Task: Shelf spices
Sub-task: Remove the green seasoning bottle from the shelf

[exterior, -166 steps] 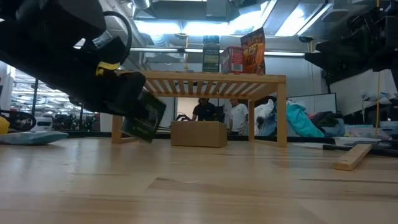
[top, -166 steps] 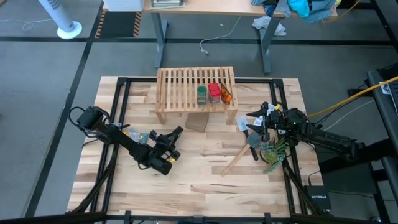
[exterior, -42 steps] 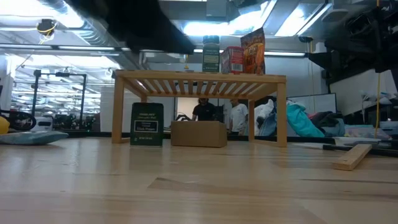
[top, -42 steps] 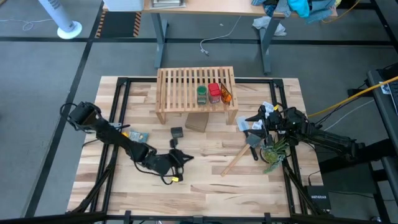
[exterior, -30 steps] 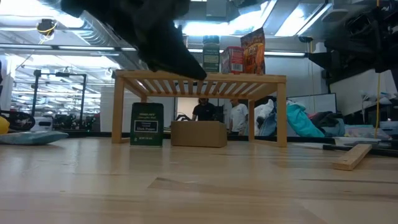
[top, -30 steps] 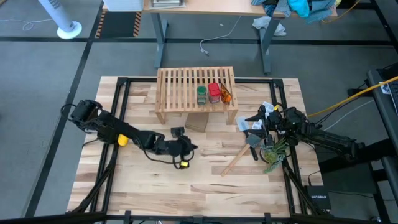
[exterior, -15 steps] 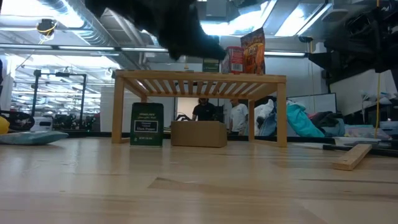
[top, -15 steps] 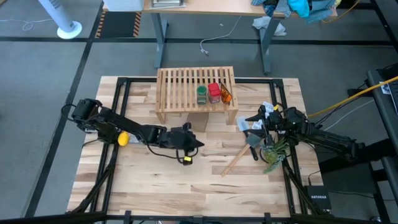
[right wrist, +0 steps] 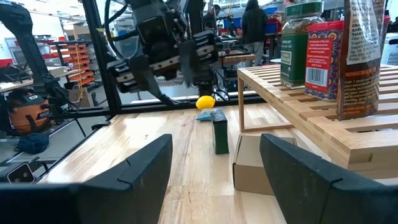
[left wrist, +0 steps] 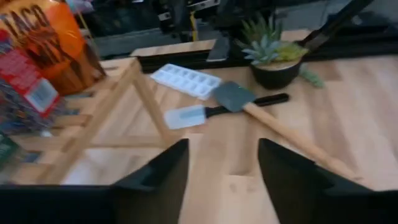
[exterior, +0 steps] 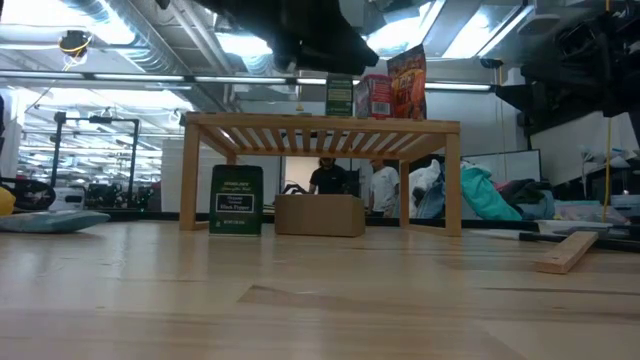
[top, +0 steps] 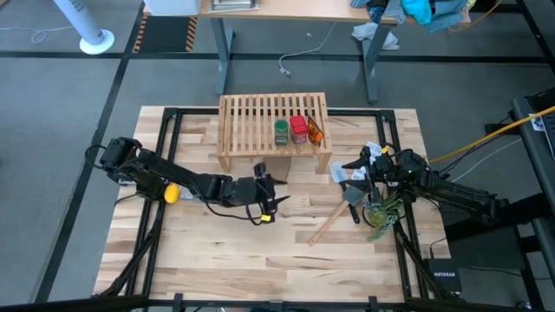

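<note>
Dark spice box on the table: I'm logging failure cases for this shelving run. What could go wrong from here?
1. The dark spice box stands upright and narrow in front of the shelf; the open left pincer, high up near it, could tip it on descent.
2. A cardboard box sits close beside it, crowding a finger.
3. The green jar, red jar and orange packet cluster at the shelf's right; placing nearby might topple the packet.

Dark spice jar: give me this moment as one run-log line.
dark jar: upright on table by shelf leg | left end effector: open, empty, above table | right end effector: open, parked
</note>
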`<state>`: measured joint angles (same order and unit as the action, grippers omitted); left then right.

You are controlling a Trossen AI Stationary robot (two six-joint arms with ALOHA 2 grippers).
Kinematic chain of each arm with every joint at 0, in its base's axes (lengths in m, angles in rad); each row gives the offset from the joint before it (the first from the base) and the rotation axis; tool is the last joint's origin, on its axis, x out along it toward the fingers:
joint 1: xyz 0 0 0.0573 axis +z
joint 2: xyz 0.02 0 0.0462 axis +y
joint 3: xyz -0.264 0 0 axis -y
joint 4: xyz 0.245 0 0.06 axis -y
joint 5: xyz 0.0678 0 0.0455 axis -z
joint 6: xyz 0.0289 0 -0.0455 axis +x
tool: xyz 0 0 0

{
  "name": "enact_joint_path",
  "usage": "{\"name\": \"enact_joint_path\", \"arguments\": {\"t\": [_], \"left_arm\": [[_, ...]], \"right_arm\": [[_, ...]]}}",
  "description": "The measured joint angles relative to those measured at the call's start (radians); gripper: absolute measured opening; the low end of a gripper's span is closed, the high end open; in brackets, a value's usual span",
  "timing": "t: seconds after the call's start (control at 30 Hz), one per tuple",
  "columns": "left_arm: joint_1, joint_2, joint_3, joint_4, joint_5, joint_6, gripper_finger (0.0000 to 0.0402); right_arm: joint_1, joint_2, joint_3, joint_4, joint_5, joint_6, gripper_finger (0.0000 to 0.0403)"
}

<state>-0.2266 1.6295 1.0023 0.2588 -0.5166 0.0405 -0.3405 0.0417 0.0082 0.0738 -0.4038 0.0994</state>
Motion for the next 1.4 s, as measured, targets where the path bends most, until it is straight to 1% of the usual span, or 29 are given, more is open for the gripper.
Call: {"name": "enact_joint_path", "arguments": {"t": [0.1, 0.17, 0.27, 0.4, 0.5, 0.57, 0.7, 0.77, 0.9, 1.0, 1.13, 1.2, 1.3, 1.4], "left_arm": [[0.015, 0.000, 0.000, 0.016, -0.007, 0.020, 0.0231], [0.027, 0.000, 0.010, 0.012, -0.029, 0.019, 0.0244], [0.040, -0.006, 0.039, 0.008, -0.077, 0.025, 0.0252], [0.047, -0.059, 0.083, -0.024, -0.102, 0.045, 0.0253], [0.042, -0.117, 0.111, -0.135, -0.127, 0.022, 0.0253], [0.036, -0.165, 0.119, -0.236, -0.148, -0.012, 0.0253], [0.039, -0.263, 0.122, -0.441, -0.155, -0.067, 0.0253], [0.041, -0.297, 0.122, -0.543, -0.154, -0.059, 0.0253], [0.051, -0.336, 0.122, -0.677, -0.151, -0.017, 0.0253], [0.065, -0.333, 0.112, -0.687, -0.147, -0.021, 0.0253], [0.102, -0.311, 0.097, -0.656, -0.148, 0.000, 0.0253], [0.128, -0.297, 0.097, -0.645, -0.147, -0.020, 0.0253], [0.171, -0.272, 0.097, -0.587, -0.147, -0.056, 0.0253], [0.210, -0.250, 0.097, -0.526, -0.137, -0.041, 0.0253]], "right_arm": [[0.000, 0.000, 0.000, 0.000, 0.000, 0.000, 0.0250], [0.000, 0.000, 0.000, 0.000, 0.000, 0.000, 0.0250], [0.000, 0.000, 0.000, 0.001, 0.000, 0.000, 0.0250], [0.000, 0.000, 0.000, 0.000, 0.000, 0.001, 0.0250], [0.000, 0.000, 0.000, 0.000, 0.000, 0.006, 0.0250], [0.000, 0.000, 0.000, -0.001, 0.000, 0.006, 0.0250], [0.000, 0.000, 0.000, -0.001, 0.000, 0.007, 0.0250], [0.000, 0.000, 0.000, -0.001, 0.000, 0.007, 0.0250], [0.000, 0.000, 0.000, -0.001, 0.000, 0.007, 0.0250], [0.000, 0.000, 0.000, -0.001, 0.001, 0.008, 0.0250], [0.000, 0.000, 0.000, -0.001, 0.001, 0.008, 0.0250], [0.000, 0.000, 0.000, -0.001, 0.001, 0.008, 0.0250], [0.000, 0.000, 0.000, -0.001, 0.002, 0.008, 0.0250], [0.000, 0.000, 0.000, -0.001, 0.002, 0.008, 0.0250]]}}
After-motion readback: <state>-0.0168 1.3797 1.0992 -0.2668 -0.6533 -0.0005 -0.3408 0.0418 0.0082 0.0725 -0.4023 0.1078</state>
